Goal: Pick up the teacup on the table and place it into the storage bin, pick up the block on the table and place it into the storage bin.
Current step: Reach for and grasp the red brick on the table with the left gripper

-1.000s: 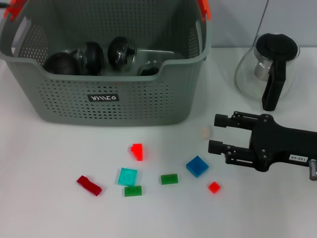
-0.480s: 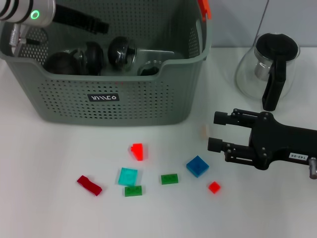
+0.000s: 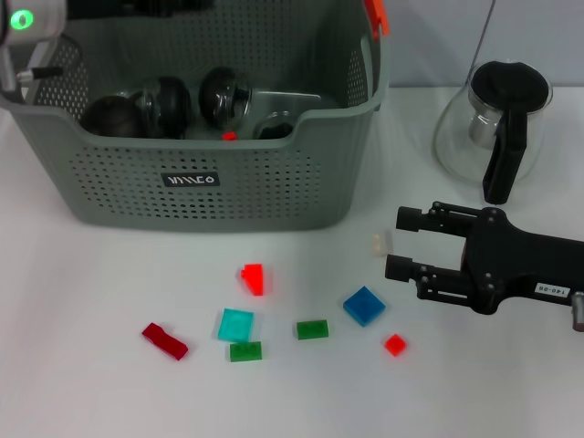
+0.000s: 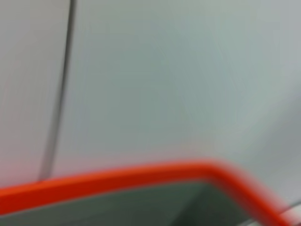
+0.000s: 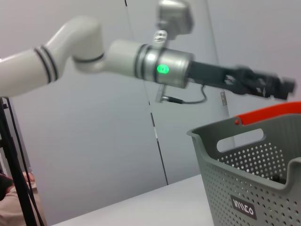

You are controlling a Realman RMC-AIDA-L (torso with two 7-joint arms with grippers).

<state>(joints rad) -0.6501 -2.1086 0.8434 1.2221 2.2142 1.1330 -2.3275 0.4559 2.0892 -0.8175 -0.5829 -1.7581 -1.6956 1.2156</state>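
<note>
The left pincer (image 5: pixel 263 86) reaches over the grey bin (image 3: pixel 210 196), maybe to drop something; I cannot tell its grip. The right pincer (image 3: pixel 401 245) waits open and empty by the small blocks (image 3: pixel 363 306) on the worktop (image 3: pixel 82 365).

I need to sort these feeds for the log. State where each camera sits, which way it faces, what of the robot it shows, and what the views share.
Head view: mounted on the head, looks forward and down at the white table, the storage bin, scattered blocks and the right pincer.
Left wrist view: rides the left arm above the bin, facing a pale wall past the bin's orange handle end; no robot parts show.
Right wrist view: sits low by the table, looking sideways at the left arm and left pincer.
All three views show the storage bin.
</note>
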